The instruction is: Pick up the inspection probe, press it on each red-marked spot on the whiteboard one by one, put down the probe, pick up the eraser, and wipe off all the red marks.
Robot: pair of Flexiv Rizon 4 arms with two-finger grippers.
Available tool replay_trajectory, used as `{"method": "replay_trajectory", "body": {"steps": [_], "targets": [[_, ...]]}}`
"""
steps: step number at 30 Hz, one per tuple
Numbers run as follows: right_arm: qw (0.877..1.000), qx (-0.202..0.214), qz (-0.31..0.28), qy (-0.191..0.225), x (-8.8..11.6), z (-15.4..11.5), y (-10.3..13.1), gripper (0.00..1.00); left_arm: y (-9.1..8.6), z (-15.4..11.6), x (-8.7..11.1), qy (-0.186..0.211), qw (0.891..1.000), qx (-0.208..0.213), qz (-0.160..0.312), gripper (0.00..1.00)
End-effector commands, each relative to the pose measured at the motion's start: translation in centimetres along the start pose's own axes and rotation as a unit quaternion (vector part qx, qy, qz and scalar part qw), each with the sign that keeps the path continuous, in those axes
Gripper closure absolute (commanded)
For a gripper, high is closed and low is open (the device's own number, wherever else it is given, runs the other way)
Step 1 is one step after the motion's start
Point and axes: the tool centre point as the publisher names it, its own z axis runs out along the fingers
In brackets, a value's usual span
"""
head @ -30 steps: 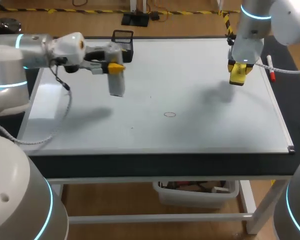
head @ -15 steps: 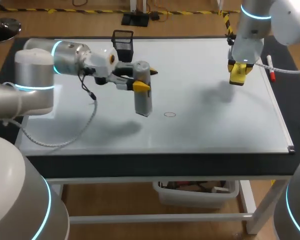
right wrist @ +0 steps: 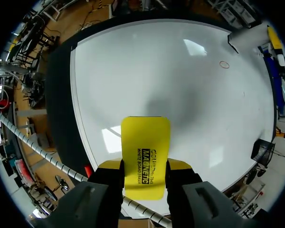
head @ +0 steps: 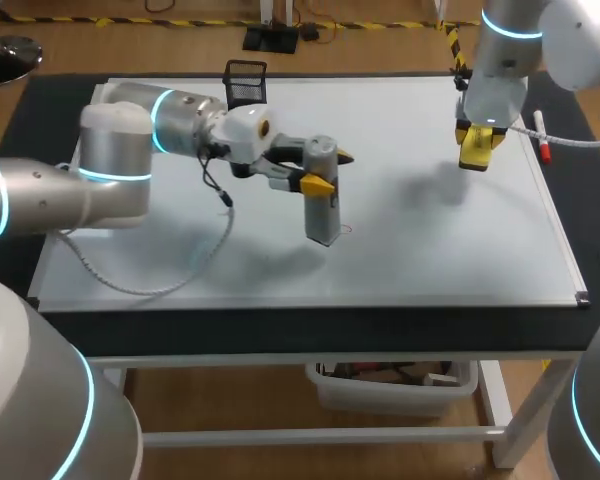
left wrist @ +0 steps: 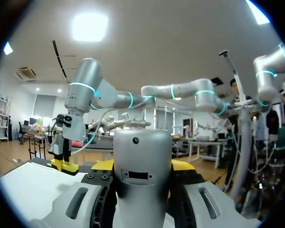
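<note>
Firmly, the left claw clamps the grey probe upright. The probe's lower end hangs below the claw at the whiteboard, just beside a red ring. Well apart, the right claw grips the yellow eraser above the board.

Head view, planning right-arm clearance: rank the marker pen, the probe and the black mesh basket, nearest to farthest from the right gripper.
1. Marker pen, just right of the right gripper.
2. Probe, in the middle, held by the left gripper.
3. Black mesh basket, far back, left of middle.
</note>
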Motion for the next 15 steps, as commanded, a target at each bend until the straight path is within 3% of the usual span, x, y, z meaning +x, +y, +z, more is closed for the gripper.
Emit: {"method": "replay_trajectory", "body": {"steps": [1,15], "targets": [[1.0,0.0,-0.001,0.001,0.0,0.0,-0.1,1.0,0.9,0.8,-1.4,0.072,0.997,0.007,0.003,1.0],[1.0,0.0,-0.001,0.001,0.0,0.0,-0.1,1.0,2.1,0.9,-2.9,0.073,0.997,-0.005,0.015,1.0]]}}
